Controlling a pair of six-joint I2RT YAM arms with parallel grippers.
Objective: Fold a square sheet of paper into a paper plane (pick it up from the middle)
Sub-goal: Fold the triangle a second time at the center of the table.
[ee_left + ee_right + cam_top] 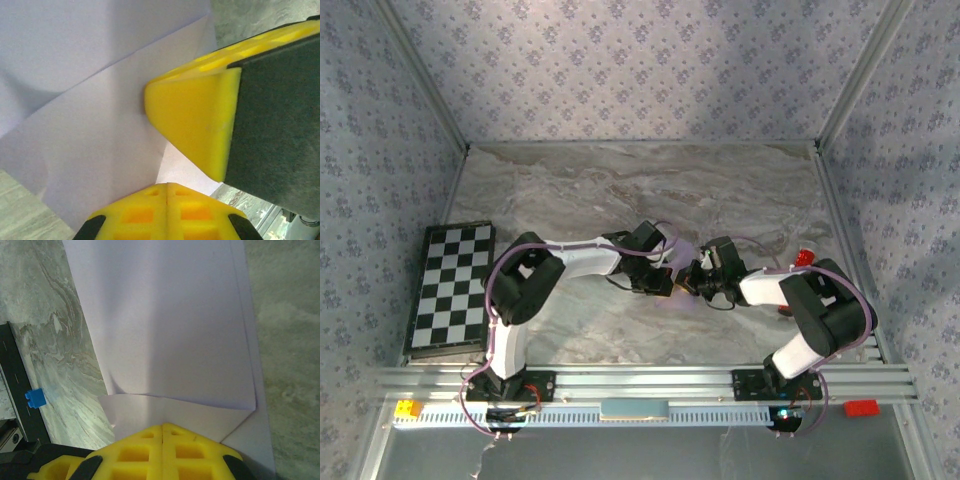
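The square sheet of paper, pale lilac, lies on the marble table folded into overlapping layers with sharp creases. My left gripper is shut, and its yellow tips rest on the paper beside a flap's edge. My right gripper is also shut, its tips down on a folded corner of the sheet. In the left wrist view, a yellow finger of the right gripper presses on the paper just ahead of my left one. From above, the left gripper and right gripper meet tip to tip mid-table and cover most of the sheet. The paper plane is in view.
A black-and-white chequered board lies at the table's left edge. A tiny blue cube sits by a dark strip left of the paper. A small red object lies near the right wall. Patterned walls enclose the table.
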